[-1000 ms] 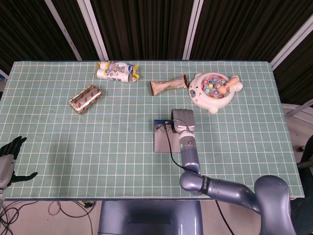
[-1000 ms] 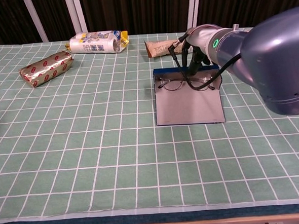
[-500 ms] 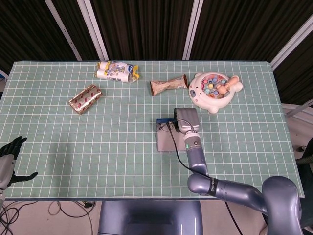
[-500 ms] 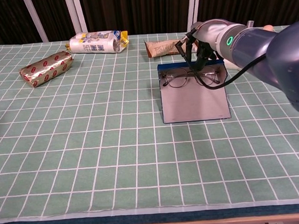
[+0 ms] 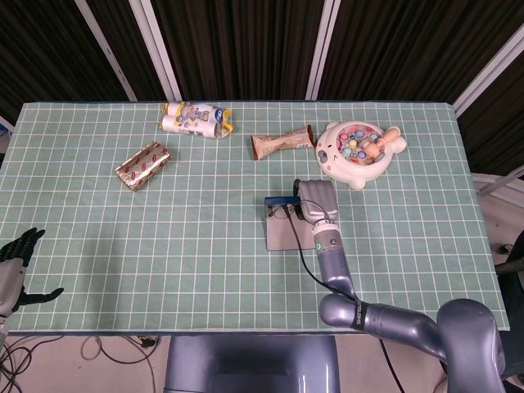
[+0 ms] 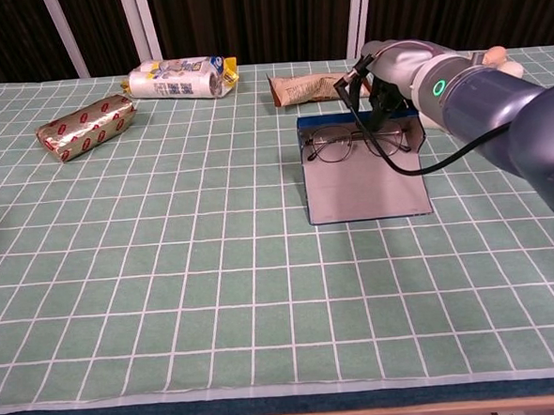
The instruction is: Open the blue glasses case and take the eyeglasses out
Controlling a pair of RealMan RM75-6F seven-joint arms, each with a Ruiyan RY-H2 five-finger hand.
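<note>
I see the flat blue glasses case (image 6: 365,179) open in my right hand above the middle of the green gridded tabletop (image 6: 168,271), its grey lining facing up, with the thin wire-framed eyeglasses (image 6: 356,143) resting at its far edge. My right hand (image 6: 382,79) reaches over that far edge, directly above the frames; its fingers are closed on the case, not on the frames. My left hand (image 5: 16,266) hangs off the table's near-left corner, fingers spread, holding nothing. To do this step well, I judge I should pinch the bridge or a lens rim lightly, lift straight up so the arms clear the case's wall, and keep the case steady. Counting things: one case, one pair of eyeglasses, one gold-and-red foil-wrapped block (image 6: 87,126), one white-and-yellow snack pack (image 6: 180,78), one brown wrapped bar (image 6: 300,88), and one white round toy with coloured pegs (image 5: 357,151).
</note>
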